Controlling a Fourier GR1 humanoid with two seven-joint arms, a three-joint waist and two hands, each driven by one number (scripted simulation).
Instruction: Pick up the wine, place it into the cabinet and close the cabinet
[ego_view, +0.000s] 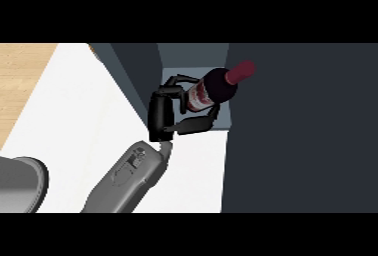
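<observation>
The wine bottle (214, 89) is dark with a red cap and a pale label. It tilts with its cap toward the upper right, inside the opening of the dark blue-grey cabinet (193, 56). My left hand (162, 112) is shut on the bottle: the fingers curl over its body from the left and the thumb lies under its lower end. The bottle's base is hidden behind the hand, so I cannot tell whether it rests on the cabinet floor (224, 121). My right hand does not show.
A wide dark panel (303, 130), seemingly the cabinet's open door, fills the right side. A narrower dark panel (129, 75) stands left of the opening. White counter (74, 115) lies to the left, with wooden floor (22, 65) beyond. A grey rounded arm part (18, 185) sits at lower left.
</observation>
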